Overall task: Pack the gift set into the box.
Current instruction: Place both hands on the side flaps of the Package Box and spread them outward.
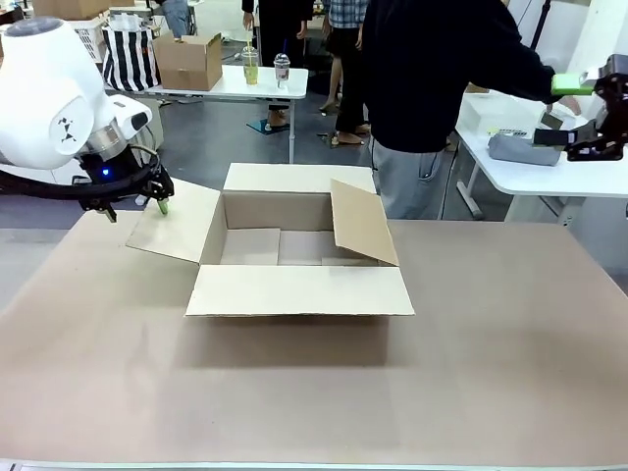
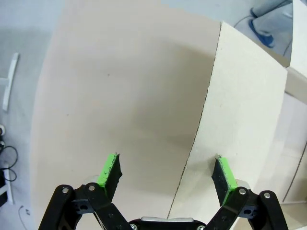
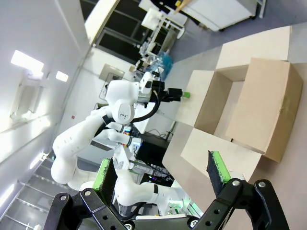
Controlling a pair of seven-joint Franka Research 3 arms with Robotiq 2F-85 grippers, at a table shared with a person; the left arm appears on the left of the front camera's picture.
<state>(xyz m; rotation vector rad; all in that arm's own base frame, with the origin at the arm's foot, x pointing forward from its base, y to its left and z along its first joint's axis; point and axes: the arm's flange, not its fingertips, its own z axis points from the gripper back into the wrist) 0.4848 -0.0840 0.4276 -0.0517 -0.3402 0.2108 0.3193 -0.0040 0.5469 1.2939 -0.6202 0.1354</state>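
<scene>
Front view shows the box [image 1: 299, 291] on the table [image 1: 294, 392], flaps open, floor bare

left arm [image 1: 49, 88]: we see it come in from the left of the front view, white wrist bent low, a blue light on its ring.
left end effector [image 1: 135, 203]: we find it angled downward, jaws wide apart.
left pads [image 2: 109, 168]: green, and we see nothing held between them.
right end effector [image 1: 561, 111]: we see it raised high at the right edge, fingers stacked one above the other and pointing left.
right pads [image 3: 214, 167]: spread wide, gripping nothing.
</scene>
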